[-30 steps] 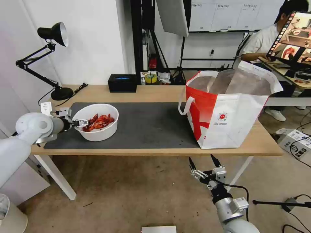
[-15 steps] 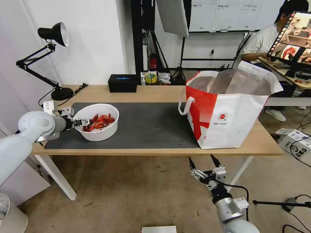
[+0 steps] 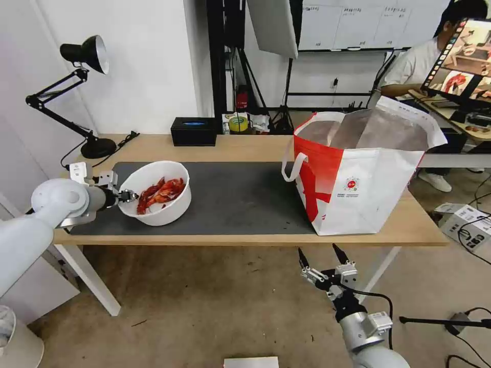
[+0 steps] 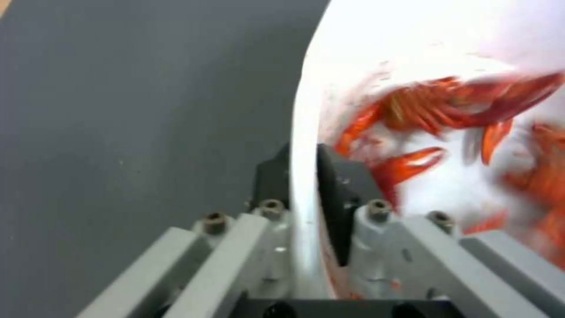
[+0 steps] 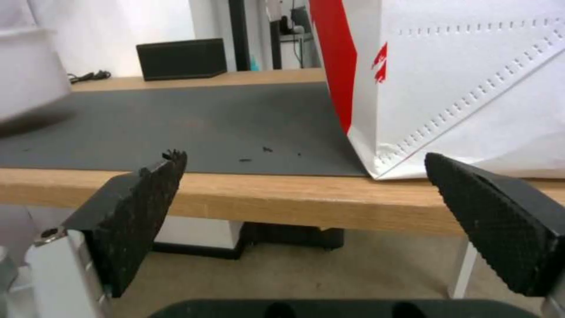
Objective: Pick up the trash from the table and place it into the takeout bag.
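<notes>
While the bag point(image 3: 365, 174) stands at the table's point(image 3: 245, 145) right end, left gripper point(image 3: 126, 196) pinches the tilted bowl's point(image 3: 159, 193) rim; right gripper point(image 3: 322, 257) hangs open below the table's front edge.

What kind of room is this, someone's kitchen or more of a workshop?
Most likely a lab or test studio, not a kitchen. Behind the table hang a whiteboard and a photo softbox, a desk lamp stands unlit on the table, and cables trail over bare floor.

Both arms are glossy white with rounded joints; the left gripper point(image 3: 124, 196) and right gripper point(image 3: 322, 255) have grey screwed brackets and black textured pads point(image 5: 497, 216).
</notes>
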### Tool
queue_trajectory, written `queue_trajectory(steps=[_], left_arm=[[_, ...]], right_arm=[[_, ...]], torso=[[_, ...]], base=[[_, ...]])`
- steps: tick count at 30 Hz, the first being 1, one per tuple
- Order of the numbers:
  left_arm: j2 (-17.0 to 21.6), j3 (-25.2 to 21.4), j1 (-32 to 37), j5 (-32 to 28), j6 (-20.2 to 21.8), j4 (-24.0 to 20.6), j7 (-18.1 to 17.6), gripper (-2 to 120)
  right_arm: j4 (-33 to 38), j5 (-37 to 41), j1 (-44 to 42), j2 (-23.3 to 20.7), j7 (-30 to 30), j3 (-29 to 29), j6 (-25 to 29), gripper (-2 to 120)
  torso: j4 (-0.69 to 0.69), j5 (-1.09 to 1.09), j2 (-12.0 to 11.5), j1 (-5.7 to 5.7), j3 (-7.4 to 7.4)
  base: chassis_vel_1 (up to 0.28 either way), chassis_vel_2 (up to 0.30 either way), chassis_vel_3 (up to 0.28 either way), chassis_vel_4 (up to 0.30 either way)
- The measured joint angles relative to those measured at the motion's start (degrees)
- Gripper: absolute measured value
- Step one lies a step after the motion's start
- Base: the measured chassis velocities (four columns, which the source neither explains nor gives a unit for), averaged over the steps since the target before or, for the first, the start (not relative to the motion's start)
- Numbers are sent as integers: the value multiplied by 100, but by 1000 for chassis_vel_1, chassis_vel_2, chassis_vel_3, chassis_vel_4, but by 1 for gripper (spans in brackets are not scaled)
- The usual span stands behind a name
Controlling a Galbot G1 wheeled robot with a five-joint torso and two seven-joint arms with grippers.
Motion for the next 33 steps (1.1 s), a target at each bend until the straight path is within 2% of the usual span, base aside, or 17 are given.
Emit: queue_trajectory(steps=[2, 11, 14, 21, 23, 24, 27, 28, 30, 33], left_arm=[[23, 0, 3, -33, -39, -41, -3, 0], [115, -49, 26, -126, -187, -178, -21, 0], [132, -144, 11, -185, -216, -347, 13, 0], [112, -5, -414, -319, -308, -602, 10, 0], [74, 218, -834, -435, -320, -730, -17, 0], [74, 218, -834, -435, -320, -730, -17, 0], [-111, 828, -1714, -652, -337, -846, -116, 0], [-111, 828, -1714, -652, -337, -846, -116, 0], [-357, 1226, -2319, -845, -345, -851, -298, 0], [-564, 1449, -2755, -962, -364, -812, -450, 0]], right_arm=[[0, 0, 0, 0, 0, 0, 0, 100], [0, 0, 0, 0, 0, 0, 0, 100], [0, 0, 0, 0, 0, 0, 0, 100], [0, 0, 0, 0, 0, 0, 0, 100], [0, 0, 0, 0, 0, 0, 0, 100], [0, 0, 0, 0, 0, 0, 0, 100], [0, 0, 0, 0, -1, 0, 0, 100], [0, 0, 0, 0, -1, 0, 0, 100], [-1, 0, 0, -1, -1, 0, 0, 100], [0, 1, 0, -1, -1, 0, 0, 100]], torso=[[0, -1, 0, 0, 0], [0, -1, 0, 1, 0], [1, -1, 0, 0, 0], [1, 0, -1, 0, 0], [0, 1, 0, 1, 0], [0, 1, 0, 1, 0], [0, 1, 0, 1, 0], [0, 1, 0, 1, 0], [0, 0, -1, 1, 0], [0, 1, 0, 2, 1]], base=[[0, 0, 0, 0], [0, 0, 0, 0], [0, 0, 0, 0], [0, 0, 0, 0], [0, 0, 0, 0], [0, 0, 0, 0], [0, 0, 0, 0], [0, 0, 0, 0], [0, 0, 0, 0], [0, 0, 0, 0]])
